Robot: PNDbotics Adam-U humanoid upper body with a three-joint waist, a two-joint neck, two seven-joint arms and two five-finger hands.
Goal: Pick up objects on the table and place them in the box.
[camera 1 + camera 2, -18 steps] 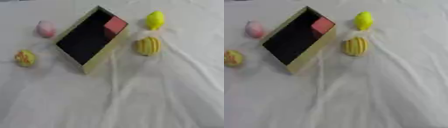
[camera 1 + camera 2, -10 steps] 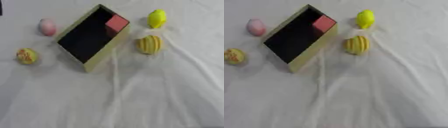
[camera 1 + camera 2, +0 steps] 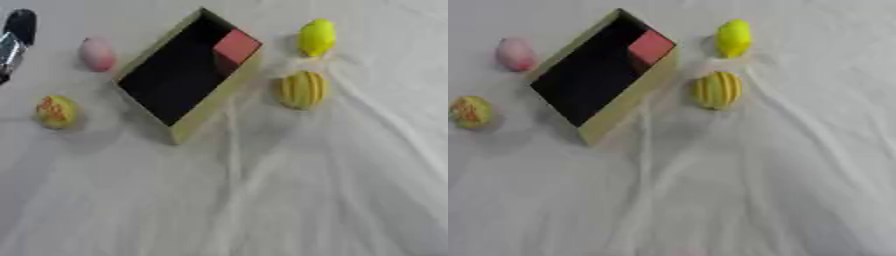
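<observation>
A tan box (image 3: 208,118) with a black inside lies askew on the white cloth, with a red block (image 3: 234,46) in its far corner. A plain yellow object (image 3: 317,36) lies right of the box's far end, and a yellow striped round object (image 3: 302,89) sits just below it. A pink object (image 3: 98,53) lies left of the box, and a yellow and orange ball (image 3: 55,111) lies nearer on the left. A black and silver part of my left hand (image 3: 14,40) shows at the upper left edge of the left eye view, left of the pink object and apart from it.
The white cloth (image 3: 289,200) covers the whole table and has long creases running from the box and the yellow objects toward the near edge.
My left hand has come into the left eye view at the upper left edge. The objects and the box lie where they were.
</observation>
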